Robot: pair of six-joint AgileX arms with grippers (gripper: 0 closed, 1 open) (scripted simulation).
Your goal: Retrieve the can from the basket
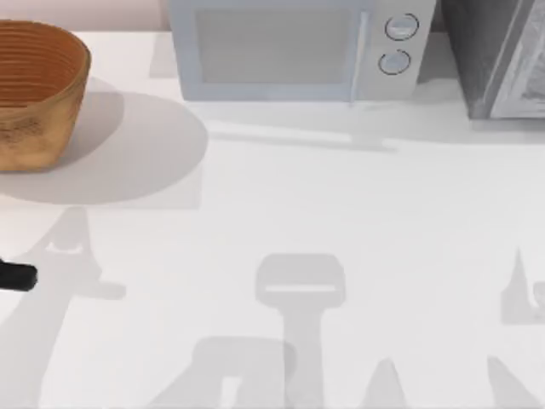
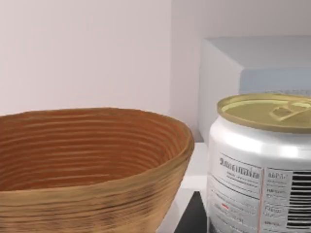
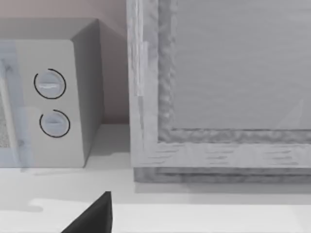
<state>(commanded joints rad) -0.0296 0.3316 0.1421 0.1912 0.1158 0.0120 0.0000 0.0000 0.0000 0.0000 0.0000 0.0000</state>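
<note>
Can [image 2: 262, 165]: upright, out of the basket [image 2: 92, 165]. In the left wrist view it stands beside the basket's outer wall and closer to the cam than the basket. The gold-tan lid w/ pull tab faces up. The body is whitish-silver w/ black print, a barcode and a small red mark. Can't tell whether the can rests on the worktop or is lifted, nor where over the worktop it sits.

Basket [image 1: 38, 94] sits at the far left corner of the worktop [image 1: 341, 221], upright, mouth up. It has orange-brown ribbed rings inside and a tan weave outside. No items seen inside it in the part that shows.

Left gripper [image 2: 192, 218]: a dark part of it shows just beside the can's lower side, touching or nearly so, can't tell which. Whether it grasps the can or is released: can't tell. A black bit of the left arm [image 1: 17, 277] pokes in at the worktop's left edge, nearer the front than the basket and apart from it.

Right gripper [image 3: 92, 216]: a dark tip shows at the bottom of the right wrist view, well short of the far right corner. It faces the gap between the microwave [image 3: 53, 102] and the grey cabinet [image 3: 218, 92]. Grip state: can't tell. Nothing seen in it.

Microwave [image 1: 294, 47] stands at the far edge, about mid, door to the front. Its 2 round knobs [image 1: 398, 43] are on its right side. Grey cabinet [image 1: 502, 55] fills the far right corner, just right of the microwave w/ a narrow gap between. Arm shadows lie across the front half of the worktop.
</note>
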